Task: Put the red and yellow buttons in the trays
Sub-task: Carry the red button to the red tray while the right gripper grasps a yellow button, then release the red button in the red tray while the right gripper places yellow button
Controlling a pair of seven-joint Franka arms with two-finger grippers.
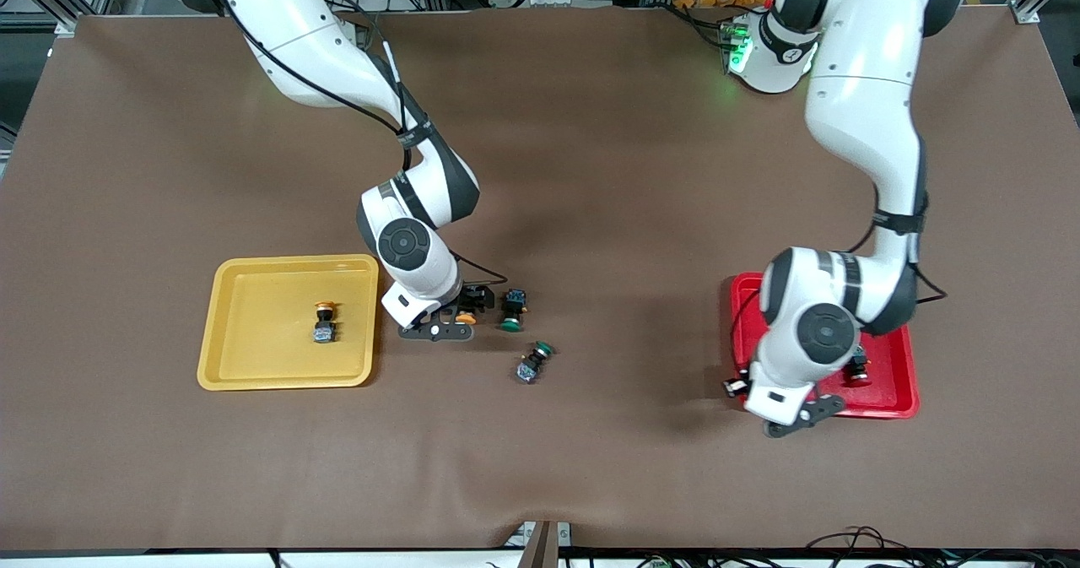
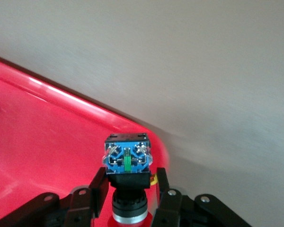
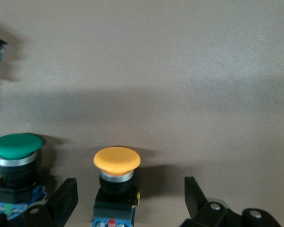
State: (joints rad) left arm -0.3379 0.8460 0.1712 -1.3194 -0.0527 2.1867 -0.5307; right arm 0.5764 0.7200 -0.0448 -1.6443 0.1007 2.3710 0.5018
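I've got the right gripper open around the yellow button, close next; left gripper grips a red button over the red tray.

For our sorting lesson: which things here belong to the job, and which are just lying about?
Job: yellow tray, its yellow button, second yellow button between open right claw, red tray, its red button, second red button in left claw.
Lying about: green button beside right claw, lower green button.
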